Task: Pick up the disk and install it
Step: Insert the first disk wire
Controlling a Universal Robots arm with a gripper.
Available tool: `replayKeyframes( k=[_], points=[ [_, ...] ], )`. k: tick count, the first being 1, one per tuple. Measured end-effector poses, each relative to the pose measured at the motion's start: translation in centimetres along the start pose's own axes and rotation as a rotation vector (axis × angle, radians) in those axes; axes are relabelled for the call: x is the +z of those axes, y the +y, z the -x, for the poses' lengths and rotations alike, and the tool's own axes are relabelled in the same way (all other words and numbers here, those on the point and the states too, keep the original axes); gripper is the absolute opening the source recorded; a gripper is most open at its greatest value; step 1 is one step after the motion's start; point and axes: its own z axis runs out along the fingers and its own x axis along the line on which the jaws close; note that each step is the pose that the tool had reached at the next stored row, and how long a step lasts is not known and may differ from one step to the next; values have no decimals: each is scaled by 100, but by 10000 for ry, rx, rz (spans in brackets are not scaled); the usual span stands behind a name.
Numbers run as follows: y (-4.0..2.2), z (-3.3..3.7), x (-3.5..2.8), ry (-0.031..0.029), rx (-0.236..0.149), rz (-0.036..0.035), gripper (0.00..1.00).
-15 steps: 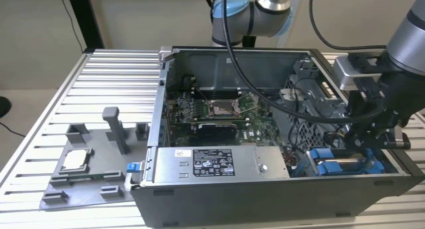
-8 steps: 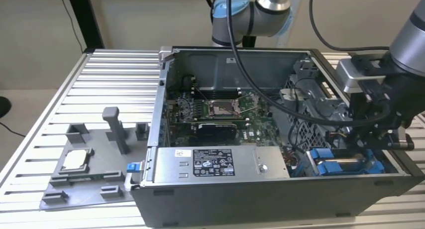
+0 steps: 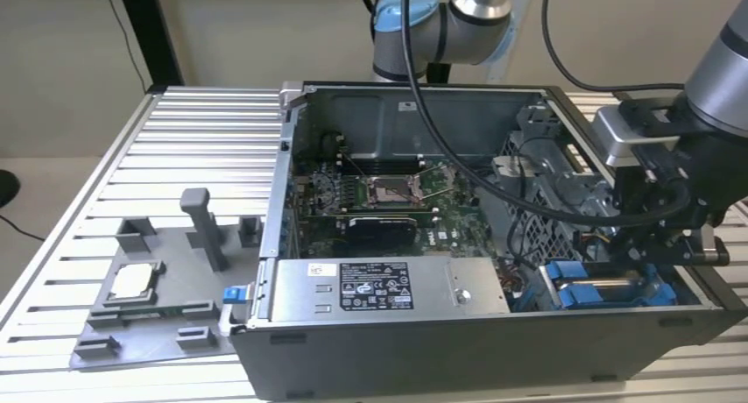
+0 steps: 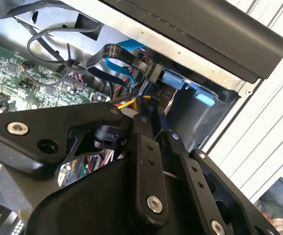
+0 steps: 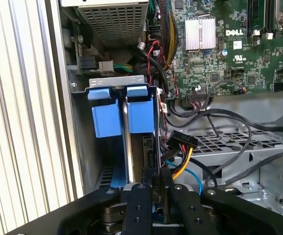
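Note:
The disk (image 5: 140, 116) stands on edge in the drive bay at the case's front corner, on the exterior view's right. Its blue carrier frame faces the camera in the first wrist view, with a silver edge running down toward the fingers. A second blue carrier (image 5: 105, 117) sits in the slot beside it, nearer the case wall. My gripper (image 5: 155, 179) hangs over the bay, its black fingers (image 5: 139, 203) closed beside the disk, by the cables. The gripper (image 3: 654, 267) reaches down into the case just above the blue carriers (image 3: 581, 291). Its linkage (image 4: 156, 122) blocks part of the bay in the second wrist view.
Black, red and yellow cables (image 5: 180, 147) crowd the space right beside the bay. A grey power supply box (image 3: 374, 285) lies along the case front, with the motherboard (image 3: 386, 201) behind it. A grey fixture plate (image 3: 152, 307) holding a small silver chip (image 3: 135, 280) sits on the slatted table (image 3: 199, 140).

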Motion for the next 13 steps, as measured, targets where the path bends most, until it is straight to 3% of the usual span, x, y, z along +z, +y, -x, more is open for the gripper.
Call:
replayKeyframes(
  k=[13],
  points=[
    [-15, 0, 31, 7, -3, 7, 0]
  ],
)
